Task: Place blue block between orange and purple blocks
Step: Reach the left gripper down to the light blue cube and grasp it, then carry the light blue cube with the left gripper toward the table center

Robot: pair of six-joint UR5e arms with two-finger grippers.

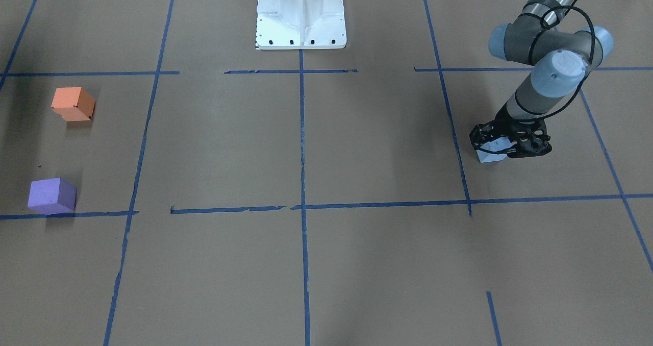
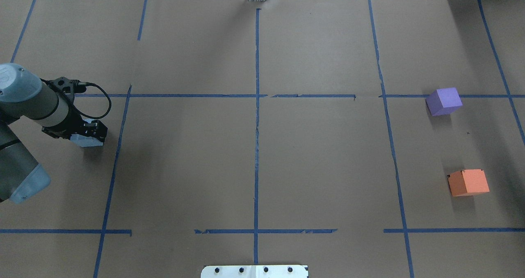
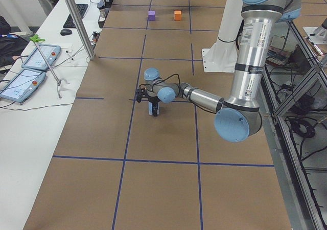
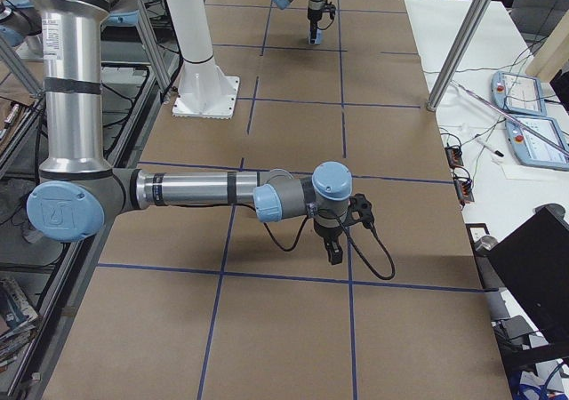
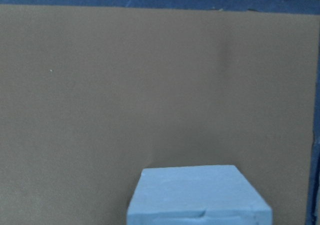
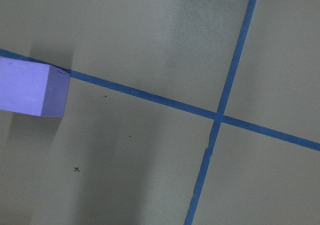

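Blue block (image 1: pixel 491 154) low at the left of the table (image 1: pixel 357 147), your left end effector (image 1: pixel 502 144) starting to close around it, orange block (image 1: pixel 73 103) and purple block (image 1: pixel 51 195) well apart at right, and your right end effector (image 4: pixel 336 258), apart or together, you cannot tell.

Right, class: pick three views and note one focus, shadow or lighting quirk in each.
Left wrist view: the blue block looks soft-edged, cropped at the bottom. Overhead view: purple block and orange block cast soft shadows toward the bottom edge. Front-facing view: the table darkens at far left.
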